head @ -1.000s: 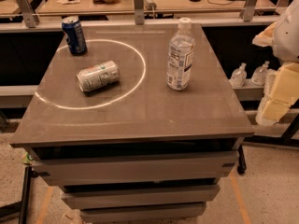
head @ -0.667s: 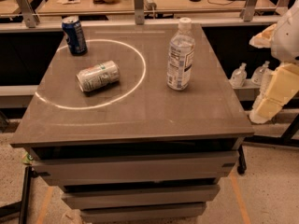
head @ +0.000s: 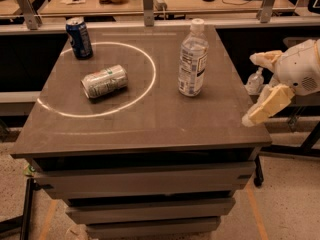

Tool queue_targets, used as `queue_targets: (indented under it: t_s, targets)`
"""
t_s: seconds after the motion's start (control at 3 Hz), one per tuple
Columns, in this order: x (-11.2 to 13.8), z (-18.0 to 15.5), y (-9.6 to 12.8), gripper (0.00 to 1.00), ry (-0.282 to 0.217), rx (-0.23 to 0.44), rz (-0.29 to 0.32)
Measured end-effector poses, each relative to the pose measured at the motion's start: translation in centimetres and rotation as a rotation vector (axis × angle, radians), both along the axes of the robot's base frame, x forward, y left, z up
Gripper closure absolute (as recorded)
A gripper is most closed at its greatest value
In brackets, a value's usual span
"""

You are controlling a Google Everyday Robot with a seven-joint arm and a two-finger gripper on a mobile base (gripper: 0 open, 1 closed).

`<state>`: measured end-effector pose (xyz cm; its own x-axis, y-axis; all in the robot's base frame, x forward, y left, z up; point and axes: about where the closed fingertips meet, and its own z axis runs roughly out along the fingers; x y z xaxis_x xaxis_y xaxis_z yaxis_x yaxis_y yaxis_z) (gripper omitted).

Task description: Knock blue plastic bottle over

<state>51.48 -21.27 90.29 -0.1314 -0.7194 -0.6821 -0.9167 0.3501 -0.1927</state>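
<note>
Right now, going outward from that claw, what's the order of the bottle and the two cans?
From the gripper, off the table's right edge:
1. blue plastic bottle, upright, right side.
2. silver-green can, lying centre-left.
3. dark blue can, upright, far left corner.

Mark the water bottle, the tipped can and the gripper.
water bottle (head: 192, 66), camera view, on its label.
tipped can (head: 105, 81), camera view, middle of its side.
gripper (head: 251, 89), camera view, midway between its open fingertips, just off the table (head: 150, 129) edge.
</note>
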Motion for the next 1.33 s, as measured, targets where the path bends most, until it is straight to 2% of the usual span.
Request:
queue_targets:
  t_s: [0.33, 0.67, 1.0, 1.33]
  targets:
    - [2.3, -2.2, 0.9, 0.00, -0.047, 0.168, -0.007]
    - [3.6, -2.4, 0.9, 0.00, -0.108, 0.330, -0.010]
    - [4.2, -1.2, 0.9, 0.00, -0.165, 0.483, 0.003]
    - [4.2, -1.2, 0.9, 0.00, -0.165, 0.483, 0.003]
